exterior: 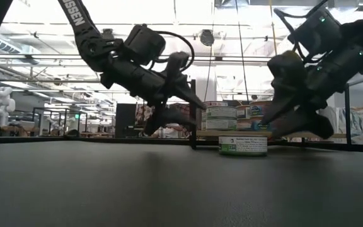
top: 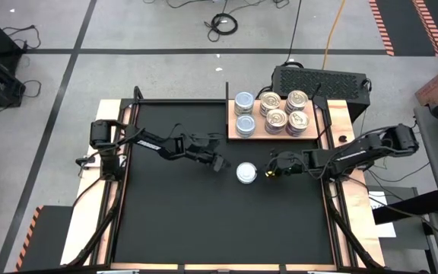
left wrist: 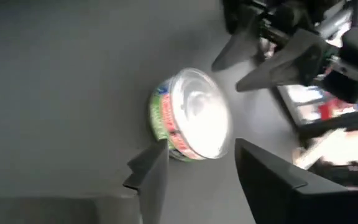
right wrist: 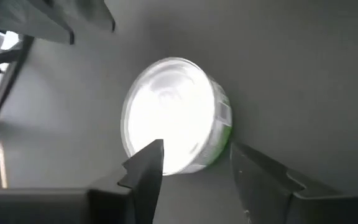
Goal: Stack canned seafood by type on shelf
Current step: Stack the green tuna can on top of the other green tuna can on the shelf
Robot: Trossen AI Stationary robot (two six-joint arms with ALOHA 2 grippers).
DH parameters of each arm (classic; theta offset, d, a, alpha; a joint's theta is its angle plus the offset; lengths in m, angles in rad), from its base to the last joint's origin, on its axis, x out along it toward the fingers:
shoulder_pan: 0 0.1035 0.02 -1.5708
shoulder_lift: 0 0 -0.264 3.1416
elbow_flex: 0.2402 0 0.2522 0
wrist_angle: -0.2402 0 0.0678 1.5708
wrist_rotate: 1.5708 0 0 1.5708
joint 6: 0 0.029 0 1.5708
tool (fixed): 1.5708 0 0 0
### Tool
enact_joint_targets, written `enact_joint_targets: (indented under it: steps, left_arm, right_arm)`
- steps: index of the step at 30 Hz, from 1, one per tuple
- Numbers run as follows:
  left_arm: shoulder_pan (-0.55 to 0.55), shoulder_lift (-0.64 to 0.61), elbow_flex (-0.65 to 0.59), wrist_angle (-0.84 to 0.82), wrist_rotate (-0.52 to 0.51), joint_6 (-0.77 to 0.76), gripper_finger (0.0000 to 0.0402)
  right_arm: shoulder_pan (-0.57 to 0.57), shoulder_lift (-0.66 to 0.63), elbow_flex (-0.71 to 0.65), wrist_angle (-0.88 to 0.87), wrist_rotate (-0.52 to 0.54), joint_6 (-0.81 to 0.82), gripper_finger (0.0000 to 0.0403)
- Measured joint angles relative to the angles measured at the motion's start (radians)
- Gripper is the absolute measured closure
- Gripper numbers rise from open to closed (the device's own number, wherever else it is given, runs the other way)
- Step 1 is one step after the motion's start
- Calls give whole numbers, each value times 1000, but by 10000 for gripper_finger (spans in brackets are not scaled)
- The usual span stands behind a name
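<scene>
- Lone silver-top tin [top: 247, 173] flat on black mat [top: 204, 228], just in front of wooden shelf [top: 276, 134], between both grippers.
- Left gripper [top: 217, 162] beside tin, fingers apart, holding nothing.
- Right gripper [top: 268, 172] on tin's other side, fingers apart, empty.
- Shelf: silver-top tins [top: 244, 101] at left end, gold pull-tab tins [top: 286, 111] beside them.
</scene>
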Motion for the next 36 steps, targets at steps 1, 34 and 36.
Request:
enact_joint_targets:
  steps: [1, 34, 36]
  left_arm:
    - [0, 0, 4, -15, -13, 23, 212]
    - [3, 2, 145, -495, 171, 215, 203]
    - [2, 2, 145, -495, 169, 194, 203]
  right_arm:
    - [3, 10, 0, -2, 0, 4, 221]
    - [1, 363, 140, 339, -10, -209, 389]
    - [0, 320, 143, 327, -33, -212, 377]
